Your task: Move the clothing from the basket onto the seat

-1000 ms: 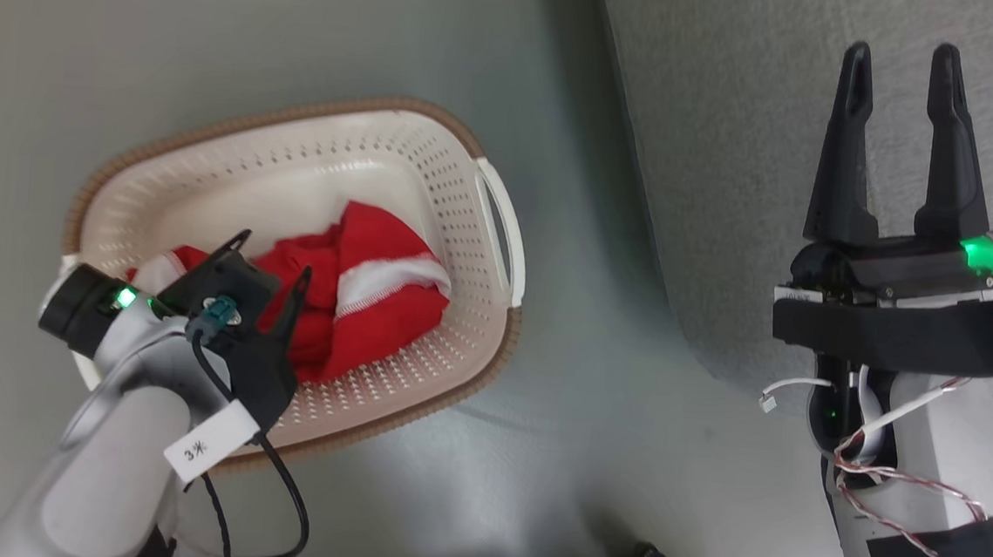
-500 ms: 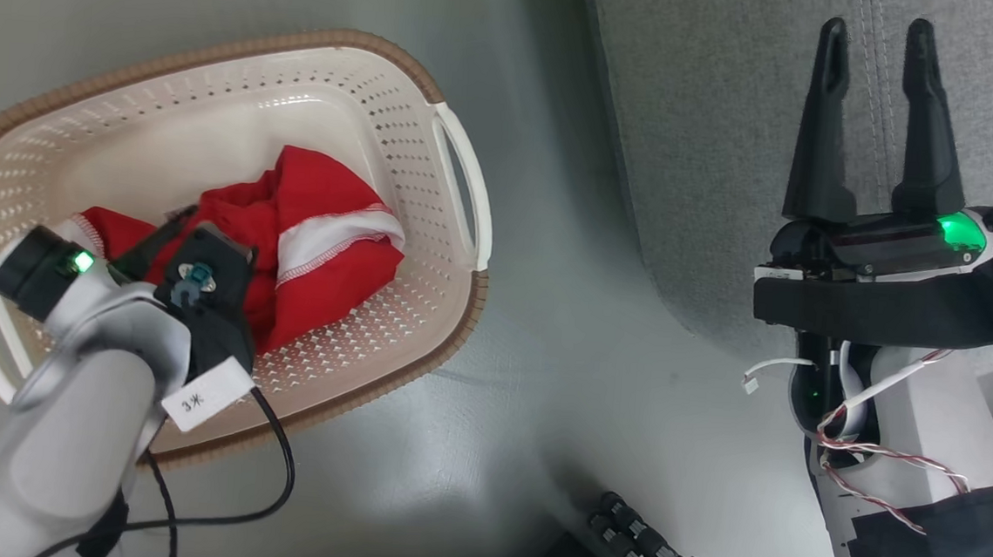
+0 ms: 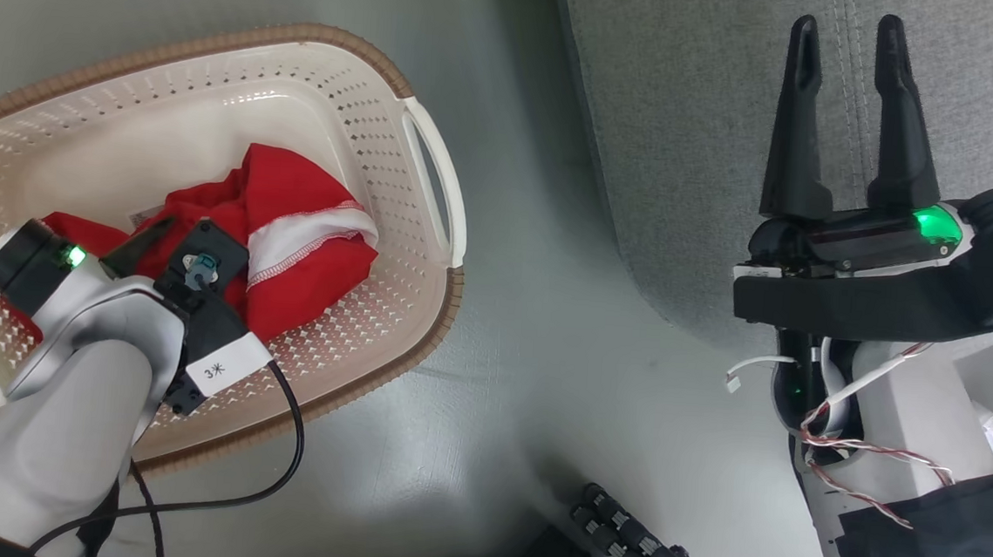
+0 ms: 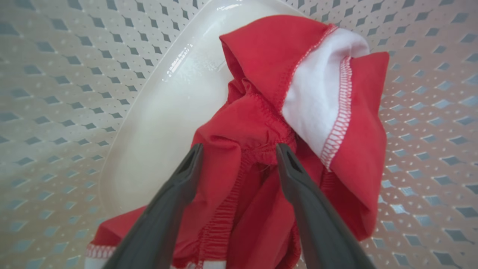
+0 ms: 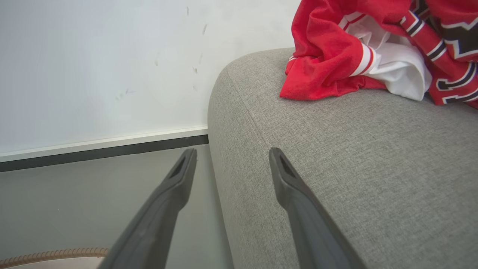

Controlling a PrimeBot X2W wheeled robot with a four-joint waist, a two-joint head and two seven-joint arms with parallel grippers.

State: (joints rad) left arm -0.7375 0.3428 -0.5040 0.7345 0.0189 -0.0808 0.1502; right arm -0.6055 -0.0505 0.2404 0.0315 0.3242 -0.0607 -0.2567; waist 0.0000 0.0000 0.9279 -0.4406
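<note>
Left gripper point(image 4: 239, 149) is down inside the basket point(image 3: 211, 110), jaws wide, nothing held. The fingers straddle a gathered, stitched ridge of the clothing point(image 4: 261, 108), which lies bunched on the basket floor. Right gripper point(image 3: 848, 28) is also wide and empty, parked over the edge of the seat point(image 3: 692, 109).

Plan for the grab:
- go a touch deeper so the ridge sits well between the pads, not at the tips
- close on the thick bunch, not one loose layer
- lift straight up clear of the rim, then swing over to the seat

Can't resolve:
- whether my tips are touching the fabric or just above it; probably touching, the wrist view is too close to tell
- one garment or several in that pile
- the near part of the pile, covered by my own forearm in the head view
- the basket's left side, cut off there

Another red garment point(image 5: 328, 63) lies on the seat.
</note>
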